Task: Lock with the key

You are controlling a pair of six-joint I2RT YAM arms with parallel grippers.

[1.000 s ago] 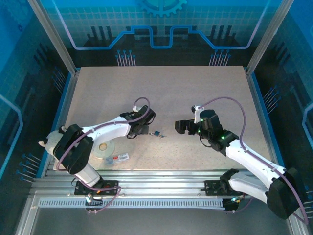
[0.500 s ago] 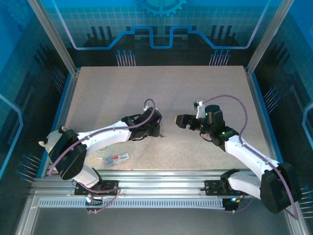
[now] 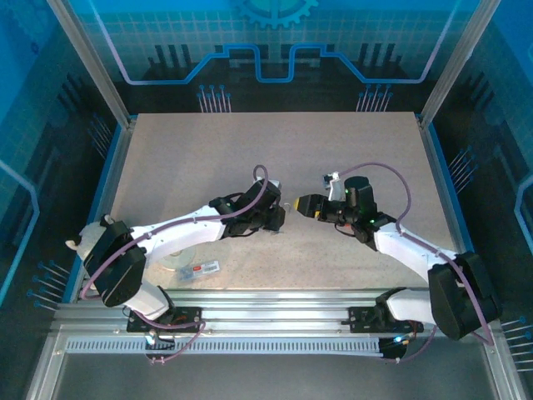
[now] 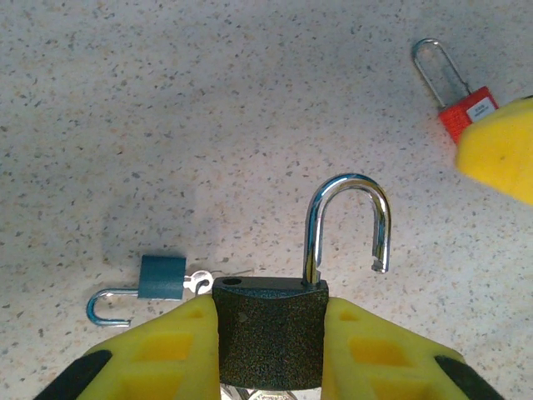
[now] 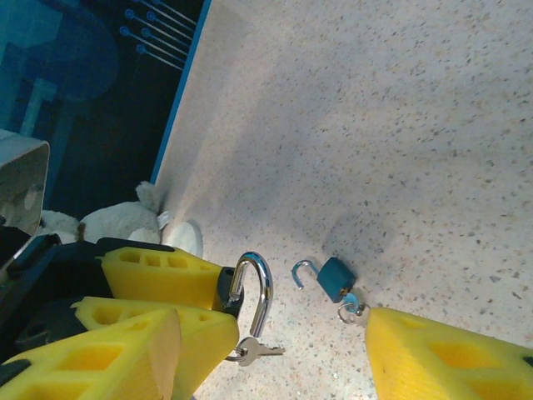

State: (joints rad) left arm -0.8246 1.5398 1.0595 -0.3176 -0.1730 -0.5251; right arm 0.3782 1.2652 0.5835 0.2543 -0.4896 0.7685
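Note:
A dark padlock [image 4: 271, 333] with its silver shackle [image 4: 346, 217] swung open is pinched by the body in my left gripper [image 4: 271, 337], which is shut on it. A key [image 5: 260, 352] on a ring hangs below the padlock [image 5: 226, 287]. My right gripper [image 5: 275, 358] is open just in front of it, yellow fingers [image 5: 441, 358] apart to either side of the shackle [image 5: 260, 292] and key, touching neither. In the top view the left gripper [image 3: 273, 218] and right gripper [image 3: 304, 205] meet tip to tip at mid-table.
A small blue padlock [image 4: 162, 277] with an open shackle lies on the table below the held lock. A red padlock [image 4: 466, 112] lies further off. A tape roll [image 3: 179, 255] and a plush toy [image 3: 75, 243] sit near the left arm's base.
The left gripper carried the padlock up and to the right. The right gripper moved left to meet it, and its jaws narrowed.

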